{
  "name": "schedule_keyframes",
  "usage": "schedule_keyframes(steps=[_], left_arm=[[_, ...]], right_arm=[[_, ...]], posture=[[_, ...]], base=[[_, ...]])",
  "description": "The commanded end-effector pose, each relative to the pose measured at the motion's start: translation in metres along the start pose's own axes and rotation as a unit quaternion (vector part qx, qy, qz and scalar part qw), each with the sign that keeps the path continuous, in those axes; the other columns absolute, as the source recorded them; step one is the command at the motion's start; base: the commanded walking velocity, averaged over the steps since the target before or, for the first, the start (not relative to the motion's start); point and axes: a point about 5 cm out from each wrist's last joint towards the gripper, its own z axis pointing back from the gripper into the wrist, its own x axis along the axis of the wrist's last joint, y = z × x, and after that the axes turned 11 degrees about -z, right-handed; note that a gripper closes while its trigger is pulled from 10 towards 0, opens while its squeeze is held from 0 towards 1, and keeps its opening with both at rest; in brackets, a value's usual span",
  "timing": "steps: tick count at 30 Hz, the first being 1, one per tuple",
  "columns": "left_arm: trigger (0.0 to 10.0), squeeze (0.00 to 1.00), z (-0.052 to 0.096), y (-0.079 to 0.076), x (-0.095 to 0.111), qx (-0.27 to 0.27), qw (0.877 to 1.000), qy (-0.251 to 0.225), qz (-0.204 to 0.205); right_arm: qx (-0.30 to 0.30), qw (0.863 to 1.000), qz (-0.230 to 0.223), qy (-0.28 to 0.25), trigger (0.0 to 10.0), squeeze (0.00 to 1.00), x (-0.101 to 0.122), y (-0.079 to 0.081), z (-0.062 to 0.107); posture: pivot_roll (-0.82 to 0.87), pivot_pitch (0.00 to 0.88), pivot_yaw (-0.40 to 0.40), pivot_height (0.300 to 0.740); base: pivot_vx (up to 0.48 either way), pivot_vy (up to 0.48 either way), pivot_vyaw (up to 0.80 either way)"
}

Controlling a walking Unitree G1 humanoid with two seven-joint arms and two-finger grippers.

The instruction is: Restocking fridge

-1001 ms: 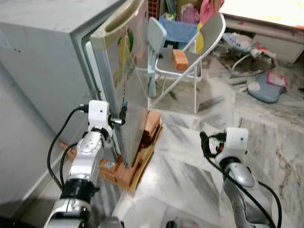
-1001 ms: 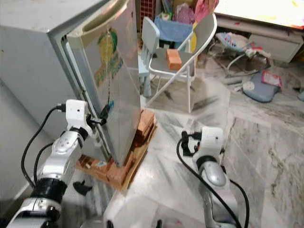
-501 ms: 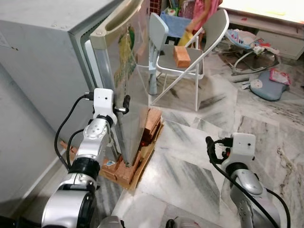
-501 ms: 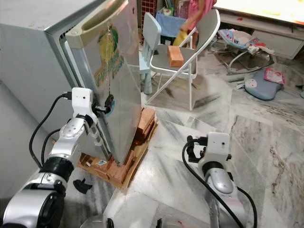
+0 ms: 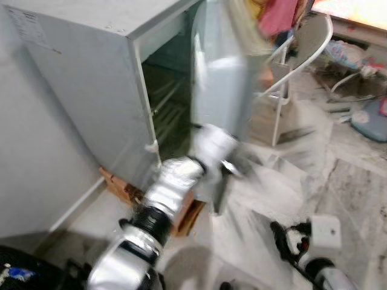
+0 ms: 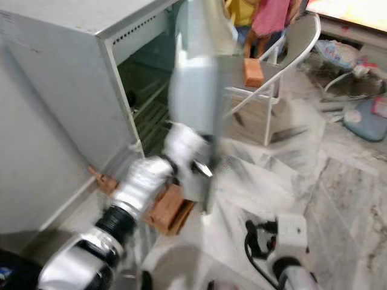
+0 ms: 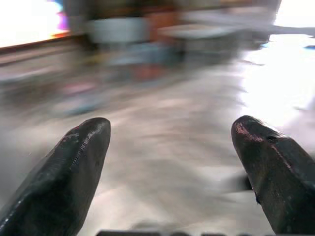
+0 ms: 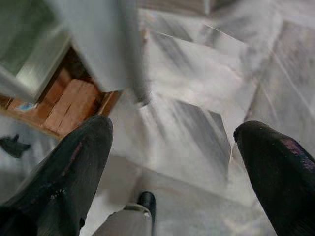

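Observation:
The grey fridge (image 5: 91, 78) stands with its door (image 5: 221, 72) swung wide, showing dark wire shelves (image 5: 166, 103) inside. My left arm reaches across the opening, and its gripper (image 5: 233, 166) is blurred at the door's lower edge; I cannot tell whether it touches. In the left wrist view the left gripper (image 7: 172, 128) is open, with nothing between the fingers (image 7: 74, 162). My right gripper (image 8: 172, 130) hangs open over the marble floor, low at the right (image 5: 287, 238).
Bricks (image 5: 121, 187) and a board prop up the fridge. A folding chair (image 6: 284, 66) with an orange brick (image 6: 253, 71) on its seat stands behind the door. A person (image 6: 266, 15) in pink and yellow is beyond it. Baby gear (image 5: 372, 112) lies at far right.
The fridge door has swung from nearly shut to wide open, and my left arm has swept right with it. The head camera has shifted, and a person is still behind the chair.

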Motion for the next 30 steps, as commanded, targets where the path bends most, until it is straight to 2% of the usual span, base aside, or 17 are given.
schedule_keyframes(steps=[1, 2, 5, 6, 7, 8, 10, 11, 12, 13, 14, 15, 18, 20, 23, 24, 30], left_arm=[[10.0, 0.0, -0.024, -0.009, 0.028, -0.018, 0.998, -0.056, 0.002], [10.0, 0.0, -0.027, -0.009, 0.029, -0.011, 0.998, -0.062, 0.012], [10.0, 0.0, -0.024, 0.008, 0.022, 0.05, 0.998, -0.046, -0.013], [10.0, 0.0, -0.01, 0.026, 0.017, 0.1, 0.994, -0.03, -0.007], [10.0, 0.0, -0.01, 0.026, 0.017, 0.1, 0.994, -0.03, -0.007], [10.0, 0.0, 0.005, 0.041, 0.014, 0.145, 0.989, -0.019, -0.007], [10.0, 0.0, 0.025, 0.055, 0.008, 0.188, 0.982, 0.002, -0.014], [10.0, 0.0, 0.04, 0.064, 0.002, 0.219, 0.975, 0.019, -0.018], [10.0, 0.0, 0.064, 0.075, -0.007, 0.261, 0.964, 0.038, -0.017], [10.0, 0.0, 0.075, 0.079, -0.012, 0.279, 0.959, 0.047, -0.015], [10.0, 0.0, 0.075, 0.079, -0.012, 0.279, 0.959, 0.047, -0.015], [10.0, 0.0, 0.096, 0.083, -0.021, 0.311, 0.948, 0.066, -0.011], [10.0, 0.0, 0.126, 0.079, -0.037, 0.35, 0.932, 0.098, -0.005], [10.0, 0.0, 0.137, 0.074, -0.043, 0.365, 0.924, 0.112, -0.001], [10.0, 0.0, 0.144, 0.067, -0.047, 0.377, 0.918, 0.123, 0.005], [10.0, 0.0, 0.149, 0.06, -0.051, 0.389, 0.912, 0.133, 0.011], [10.0, 0.0, 0.154, 0.05, -0.053, 0.412, 0.9, 0.143, 0.018]], right_arm=[[-0.011, 1.0, 0.005, -0.014, 10.0, 0.0, 0.005, -0.002, -0.002], [-0.008, 1.0, 0.005, -0.019, 10.0, 0.0, 0.007, -0.001, -0.004], [0.003, 1.0, -0.006, -0.03, 10.0, 0.0, 0.013, 0.003, -0.014], [0.006, 0.999, -0.006, -0.036, 10.0, 0.0, 0.016, 0.006, -0.017], [0.006, 0.999, -0.006, -0.036, 10.0, 0.0, 0.016, 0.006, -0.017], [0.007, 0.999, -0.007, -0.04, 10.0, 0.0, 0.017, 0.008, -0.02], [0.007, 0.999, -0.009, -0.049, 10.0, 0.0, 0.02, 0.01, -0.023], [0.007, 0.998, -0.009, -0.061, 10.0, 0.0, 0.024, 0.012, -0.025], [0.007, 0.997, -0.009, -0.082, 10.0, 0.0, 0.031, 0.014, -0.029], [0.007, 0.996, -0.008, -0.09, 10.0, 0.0, 0.035, 0.016, -0.031], [0.007, 0.996, -0.008, -0.09, 10.0, 0.0, 0.035, 0.016, -0.031], [0.009, 0.995, -0.003, -0.103, 10.0, 0.0, 0.041, 0.019, -0.036], [0.016, 0.993, -0.003, -0.116, 10.0, 0.0, 0.048, 0.027, -0.044], [0.021, 0.993, -0.005, -0.119, 10.0, 0.0, 0.051, 0.033, -0.048], [0.027, 0.992, -0.004, -0.124, 10.0, 0.0, 0.054, 0.038, -0.052], [0.033, 0.991, -0.004, -0.132, 10.0, 0.0, 0.058, 0.043, -0.056], [0.035, 0.989, -0.006, -0.142, 10.0, 0.0, 0.062, 0.048, -0.063]], posture=[[-0.09, 0.058, 0.007, 0.74], [-0.09, 0.056, 0.01, 0.74], [-0.09, 0.054, 0.011, 0.74], [-0.07, 0.05, 0.012, 0.74], [-0.07, 0.05, 0.012, 0.74], [-0.07, 0.049, 0.012, 0.74], [-0.06, 0.046, 0.012, 0.74], [-0.04, 0.045, 0.011, 0.74], [-0.03, 0.044, 0.01, 0.74], [-0.02, 0.044, 0.008, 0.74], [-0.02, 0.044, 0.008, 0.74], [-0.01, 0.045, 0.005, 0.74], [0.02, 0.042, -0.004, 0.74], [0.03, 0.039, -0.007, 0.74], [0.04, 0.035, -0.013, 0.74], [0.05, 0.032, -0.018, 0.74], [0.08, 0.035, -0.02, 0.74]], base=[[0.0, 0.0, 0.0], [0.0, 0.0, 0.0], [0.0, 0.0, 0.0], [0.0, 0.0, 0.0], [0.0, 0.0, 0.0], [0.0, 0.0, 0.0], [0.0, 0.0, 0.0], [0.0, 0.0, 0.0], [0.0, 0.0, 0.0], [0.0, 0.0, 0.0], [0.0, 0.0, 0.0], [0.0, -0.472, 0.0], [0.0, -0.47, -0.58], [0.0, -0.467, -0.6], [0.0, -0.465, -0.59], [0.0, -0.465, -0.51], [0.0, -0.452, -0.43]])
